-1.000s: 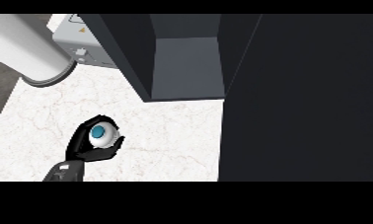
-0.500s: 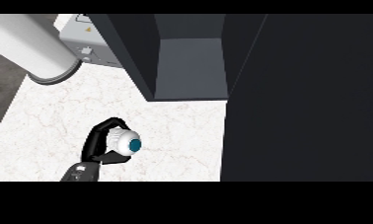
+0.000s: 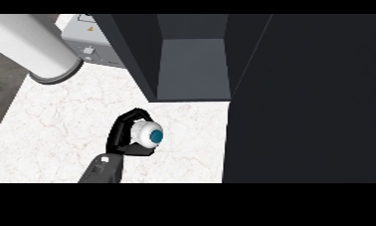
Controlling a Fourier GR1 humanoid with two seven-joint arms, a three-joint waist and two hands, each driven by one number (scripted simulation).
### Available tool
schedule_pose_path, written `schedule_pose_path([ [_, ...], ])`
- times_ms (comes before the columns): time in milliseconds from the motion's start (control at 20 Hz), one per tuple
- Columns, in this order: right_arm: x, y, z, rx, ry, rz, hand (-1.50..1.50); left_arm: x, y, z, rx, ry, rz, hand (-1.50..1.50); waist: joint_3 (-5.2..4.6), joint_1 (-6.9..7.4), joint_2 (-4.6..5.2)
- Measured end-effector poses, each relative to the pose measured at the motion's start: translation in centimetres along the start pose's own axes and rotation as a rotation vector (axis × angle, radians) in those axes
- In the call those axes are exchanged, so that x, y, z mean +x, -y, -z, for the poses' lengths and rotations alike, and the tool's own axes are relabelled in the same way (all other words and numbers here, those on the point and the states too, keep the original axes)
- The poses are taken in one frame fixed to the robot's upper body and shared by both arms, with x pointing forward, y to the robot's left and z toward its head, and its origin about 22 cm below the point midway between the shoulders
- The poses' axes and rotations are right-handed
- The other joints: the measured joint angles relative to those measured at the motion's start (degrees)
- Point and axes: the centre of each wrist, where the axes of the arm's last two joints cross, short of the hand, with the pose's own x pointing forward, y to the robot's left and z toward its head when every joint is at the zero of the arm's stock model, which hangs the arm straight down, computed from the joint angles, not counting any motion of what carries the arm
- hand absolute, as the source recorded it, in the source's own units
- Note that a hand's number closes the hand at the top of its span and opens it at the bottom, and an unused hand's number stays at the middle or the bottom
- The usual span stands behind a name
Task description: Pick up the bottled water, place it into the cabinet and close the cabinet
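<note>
A: Holding stage done: left hand [image 3: 125, 138] curled around the bottled water [image 3: 150, 136], above the bench [image 3: 66, 115], just short of the open cabinet [image 3: 192, 68].
B: Remaining?
A: Placing inside, shutting the door. Right hand out of view; bottle body partly visible behind the cap end.

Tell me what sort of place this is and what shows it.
Probably a kitchen counter: a white marbled countertop, a dark open cabinet with a grey shelf inside, and a grey appliance-like box behind. The black left hand holds a white, teal-capped water bottle before the cabinet.
</note>
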Motion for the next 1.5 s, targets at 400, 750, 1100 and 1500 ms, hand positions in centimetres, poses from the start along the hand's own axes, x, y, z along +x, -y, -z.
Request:
schedule_pose_path([
  [400,0.1,0.1,-0.5,-0.001,0.006,-0.006,-1.50,3.5,4.5,5.1,0.007,-0.002,-0.020,1.50,-0.06,-0.64,-0.03],
  [750,0.1,0.8,-0.6,0.002,0.020,-0.042,-1.50,7.2,8.6,9.2,0.014,-0.031,-0.010,1.50,-0.07,-1.03,0.23],
  [1100,0.3,1.6,-1.2,0.009,0.026,-0.078,-1.50,10.1,10.7,13.8,0.063,-0.068,0.042,1.50,-0.06,-1.75,0.47],
  [1500,0.4,2.2,-1.6,0.038,0.030,-0.077,-1.50,12.4,11.0,18.1,0.169,-0.124,0.067,1.50,-0.07,-2.99,0.95],
])
